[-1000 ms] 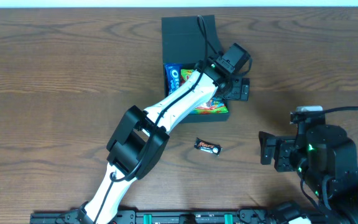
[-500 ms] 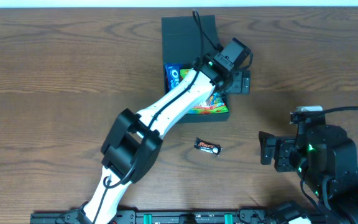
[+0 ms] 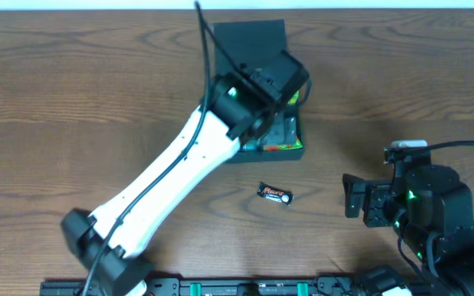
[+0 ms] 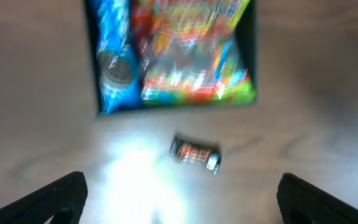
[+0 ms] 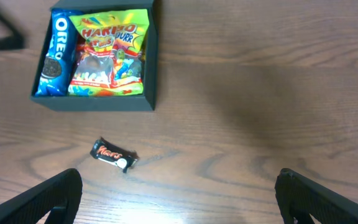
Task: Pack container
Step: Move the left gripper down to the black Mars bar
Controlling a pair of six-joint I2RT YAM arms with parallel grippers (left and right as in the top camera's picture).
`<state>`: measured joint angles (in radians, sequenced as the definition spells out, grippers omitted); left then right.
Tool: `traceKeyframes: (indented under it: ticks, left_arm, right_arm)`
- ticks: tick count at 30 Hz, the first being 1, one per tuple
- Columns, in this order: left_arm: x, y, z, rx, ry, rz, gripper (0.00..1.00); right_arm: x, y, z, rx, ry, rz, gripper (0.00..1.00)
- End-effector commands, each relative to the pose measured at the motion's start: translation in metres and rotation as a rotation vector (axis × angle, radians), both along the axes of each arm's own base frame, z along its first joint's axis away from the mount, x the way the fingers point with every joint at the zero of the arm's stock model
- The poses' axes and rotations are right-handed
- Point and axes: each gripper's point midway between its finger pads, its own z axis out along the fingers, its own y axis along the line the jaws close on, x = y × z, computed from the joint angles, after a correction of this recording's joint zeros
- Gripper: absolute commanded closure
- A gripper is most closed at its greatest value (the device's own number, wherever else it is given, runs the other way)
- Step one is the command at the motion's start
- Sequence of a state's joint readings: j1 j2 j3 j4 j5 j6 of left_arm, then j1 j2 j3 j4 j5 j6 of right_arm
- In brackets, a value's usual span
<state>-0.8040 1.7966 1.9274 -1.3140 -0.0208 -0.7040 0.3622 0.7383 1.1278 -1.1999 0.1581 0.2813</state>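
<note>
Change is showing in your left arm: a second ago its wrist was sitting low at the right edge of the box (image 3: 249, 37), and now it is lifting above it. That box is lying open at the far middle of the table (image 3: 72, 99). Your left gripper (image 4: 180, 186) is hanging spread wide and empty; your right gripper (image 5: 179, 186) is spread too. Biscuits (image 5: 50, 56) and sweets (image 5: 107, 53) are lying inside, while the chocolate bar (image 3: 275, 194) is waiting outside, probably your next pick.
</note>
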Motion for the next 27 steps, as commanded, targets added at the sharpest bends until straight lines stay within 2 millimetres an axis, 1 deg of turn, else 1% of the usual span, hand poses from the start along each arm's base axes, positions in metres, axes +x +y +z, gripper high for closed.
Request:
traceKeyframes:
  ticks: [1, 4, 6, 7, 8, 9, 11, 12, 14, 17, 18, 20, 22, 24, 27]
  left_arm:
    - [-0.020, -0.001, -0.002, 0.038, 0.025, 0.010, 0.02]
    - [-0.040, -0.002, -0.013, 0.075, 0.058, -0.007, 0.01]
    - [-0.051, 0.003, -0.024, 0.110, 0.074, 0.015, 0.01]
    - [-0.058, 0.009, -0.032, 0.132, 0.086, 0.020, 0.02]
    - [-0.066, 0.020, -0.043, 0.158, 0.104, 0.044, 0.04]
    - [-0.070, 0.024, -0.050, 0.161, 0.116, 0.054, 0.04]
    - [-0.080, 0.027, -0.066, 0.131, 0.146, 0.078, 0.05]
    - [-0.084, 0.025, -0.074, 0.099, 0.157, 0.091, 0.05]
    - [-0.086, 0.021, -0.089, 0.038, 0.164, 0.184, 0.04]
    - [-0.089, 0.017, -0.110, -0.024, 0.205, 0.427, 0.04]
    - [-0.090, 0.013, -0.117, -0.048, 0.213, 0.513, 0.03]
    - [-0.087, 0.003, -0.128, -0.102, 0.219, 0.623, 0.05]
    - [-0.080, -0.012, -0.138, -0.165, 0.219, 0.692, 0.05]
    - [-0.076, -0.021, -0.146, -0.190, 0.234, 0.740, 0.05]
    - [-0.066, -0.039, -0.161, -0.227, 0.241, 0.733, 0.05]
  right_arm:
    - [0.000, -0.001, 0.001, 0.001, -0.004, -0.010, 0.01]
    - [0.000, -0.001, 0.001, 0.001, -0.004, -0.010, 0.01]
    - [0.000, -0.001, 0.001, 0.001, -0.004, -0.010, 0.01]
    - [0.000, -0.001, 0.001, 0.001, -0.004, -0.010, 0.01]
    - [0.000, -0.001, 0.001, 0.001, -0.004, -0.010, 0.01]
    - [0.000, -0.001, 0.001, 0.001, -0.004, -0.010, 0.01]
    - [0.000, -0.001, 0.001, 0.001, -0.004, -0.010, 0.01]
    - [0.000, -0.001, 0.001, 0.001, -0.004, -0.010, 0.01]
    - [0.000, -0.001, 0.001, 0.001, -0.004, -0.010, 0.01]
    - [0.000, -0.001, 0.001, 0.001, -0.004, -0.010, 0.01]
    - [0.000, -0.001, 0.001, 0.001, -0.004, -0.010, 0.01]
    - [0.000, -0.001, 0.001, 0.001, -0.004, -0.010, 0.01]
    - [0.000, -0.001, 0.001, 0.001, -0.004, -0.010, 0.01]
    - [0.000, -0.001, 0.001, 0.001, -0.004, -0.010, 0.01]
    - [0.000, -0.001, 0.001, 0.001, -0.004, -0.010, 0.01]
